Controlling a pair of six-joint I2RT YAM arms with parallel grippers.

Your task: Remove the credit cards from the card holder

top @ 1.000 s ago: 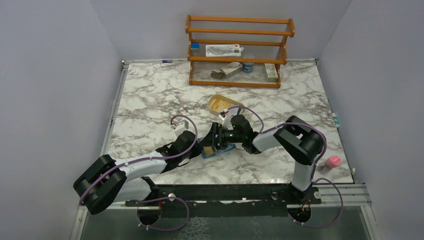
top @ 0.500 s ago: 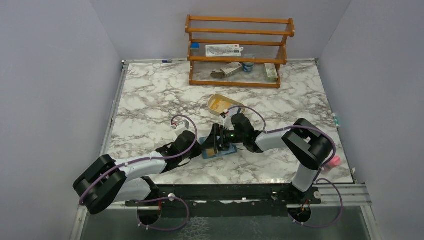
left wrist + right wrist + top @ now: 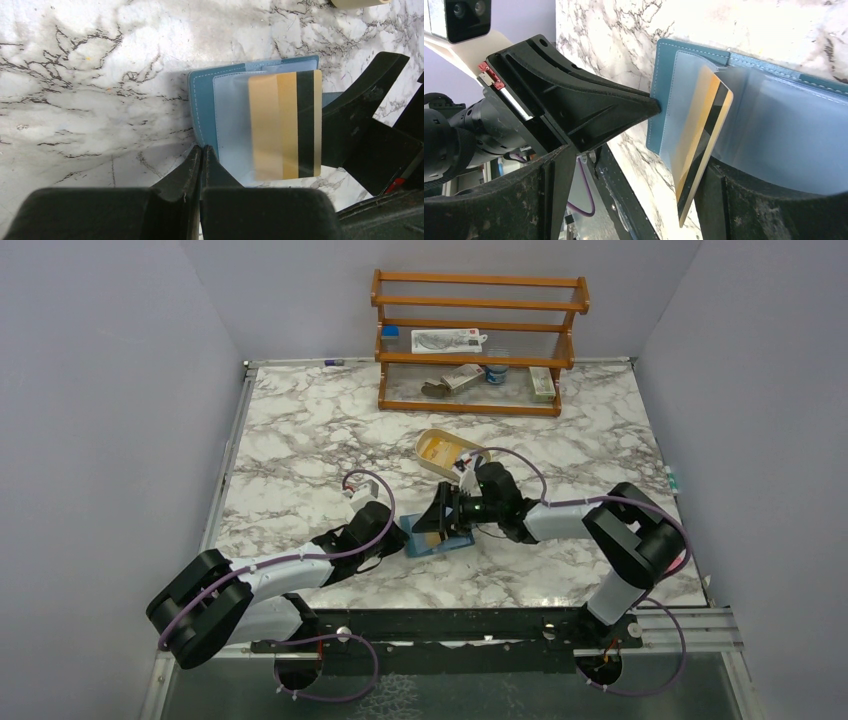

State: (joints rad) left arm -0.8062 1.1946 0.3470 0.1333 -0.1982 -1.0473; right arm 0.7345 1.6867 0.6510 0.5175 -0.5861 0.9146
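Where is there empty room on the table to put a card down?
Bare marble table lies left of the oval tan tray, and right, below the wooden rack. It is crowded around the teal-blue card holder, where both grippers meet.

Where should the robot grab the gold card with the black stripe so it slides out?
Probably by the gold card's black-striped edge, which sticks out past the card holder's clear sleeve. Come from the right gripper's side; the left gripper pins the opposite edge.
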